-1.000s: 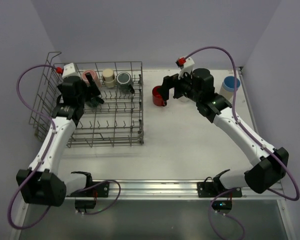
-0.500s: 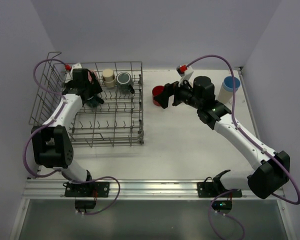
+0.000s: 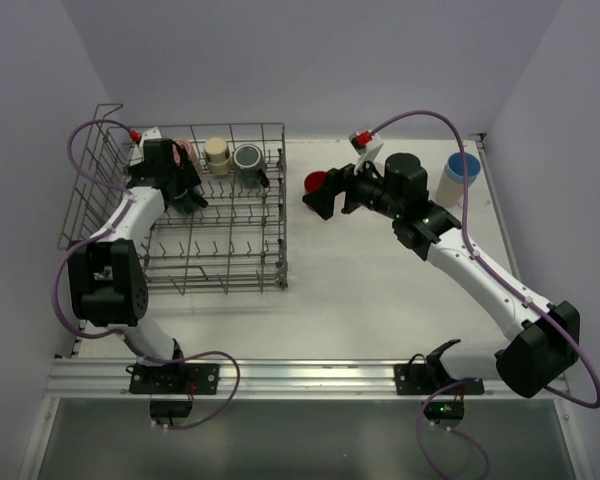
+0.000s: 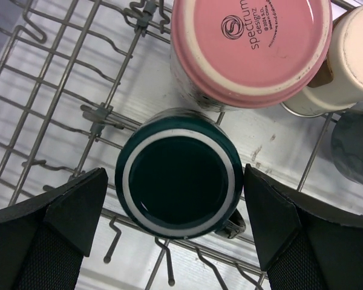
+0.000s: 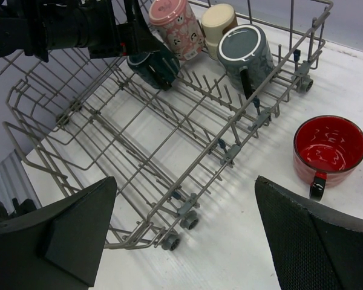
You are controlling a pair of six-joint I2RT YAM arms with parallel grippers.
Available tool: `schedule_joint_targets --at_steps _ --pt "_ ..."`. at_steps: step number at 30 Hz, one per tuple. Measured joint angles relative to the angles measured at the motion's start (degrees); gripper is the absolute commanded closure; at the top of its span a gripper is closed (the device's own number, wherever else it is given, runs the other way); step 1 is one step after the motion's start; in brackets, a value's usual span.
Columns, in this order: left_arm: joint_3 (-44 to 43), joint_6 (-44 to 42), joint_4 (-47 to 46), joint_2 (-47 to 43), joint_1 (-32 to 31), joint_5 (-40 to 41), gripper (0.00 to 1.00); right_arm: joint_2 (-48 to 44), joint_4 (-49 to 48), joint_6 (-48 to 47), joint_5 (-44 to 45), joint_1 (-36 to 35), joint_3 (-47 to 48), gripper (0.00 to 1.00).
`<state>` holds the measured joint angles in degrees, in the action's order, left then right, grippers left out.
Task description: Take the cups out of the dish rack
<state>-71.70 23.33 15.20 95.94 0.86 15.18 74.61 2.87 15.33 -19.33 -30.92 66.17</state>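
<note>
The grey wire dish rack (image 3: 283,232) stands at the left. At its far end sit a pink cup (image 4: 248,48), a cream cup (image 3: 217,154), a grey cup (image 3: 247,158) and a dark teal cup (image 4: 178,172), bottom up. My left gripper (image 3: 187,192) is open, its fingers (image 4: 66,211) either side of the teal cup, not touching it. A red cup (image 5: 330,148) stands upright on the table right of the rack. My right gripper (image 3: 325,196) is open and empty above the table near the red cup. A light blue cup (image 3: 461,176) stands at the far right.
The rack's near half (image 5: 139,157) holds only upright tines. The rack's raised wire end (image 3: 95,150) is at the far left. Purple cables loop above both wrists. Walls close the table at the back and sides.
My left arm has folded its elbow in while its gripper stays at the dark teal cup. My right gripper has shifted a little near the red cup, which stays on the table.
</note>
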Motion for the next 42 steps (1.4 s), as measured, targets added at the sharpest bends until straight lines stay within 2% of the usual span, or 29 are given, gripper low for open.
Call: schedule_joint_targets --at_steps 12,19,20,23,24,26,27,31,36,42 --pt "0.9 0.0 -2.8 1.2 1.4 -1.4 0.00 0.0 -0.3 0.0 -0.9 -1.2 0.0 0.01" --pt "0.9 0.0 -3.8 4.8 1.4 -2.6 0.00 0.1 -0.4 0.0 -1.0 -2.1 0.0 0.01" --pt "0.9 0.0 -3.9 4.9 1.4 -2.6 0.03 0.2 -0.4 0.0 -1.0 -2.2 0.0 0.01" --pt "0.9 0.1 -4.1 4.9 1.4 -2.9 0.19 0.6 -0.4 0.0 -1.0 -2.7 0.0 0.01" --pt "0.9 0.1 -4.1 4.8 1.4 -3.0 0.29 0.7 -0.4 0.0 -1.0 -2.9 0.0 0.01" --pt "0.9 0.1 -4.0 4.6 1.4 -3.1 0.35 0.8 -0.3 0.0 -1.0 -3.2 0.0 0.01" --pt "1.1 0.1 -4.0 4.3 1.4 -3.1 0.42 0.8 -0.4 0.0 -1.0 -3.4 0.0 0.01" --pt "2.5 0.0 -3.3 1.7 1.4 -3.7 0.51 0.9 -0.4 0.2 -0.9 -4.5 0.0 0.01" --pt "4.0 0.1 -2.2 -6.1 1.7 -5.8 0.62 0.9 -2.1 3.0 -0.8 -6.4 0.0 0.01" --pt "6.1 1.8 -2.3 -19.4 2.0 -12.1 0.66 0.9 -9.7 11.2 -1.4 -6.9 -1.2 0.01"
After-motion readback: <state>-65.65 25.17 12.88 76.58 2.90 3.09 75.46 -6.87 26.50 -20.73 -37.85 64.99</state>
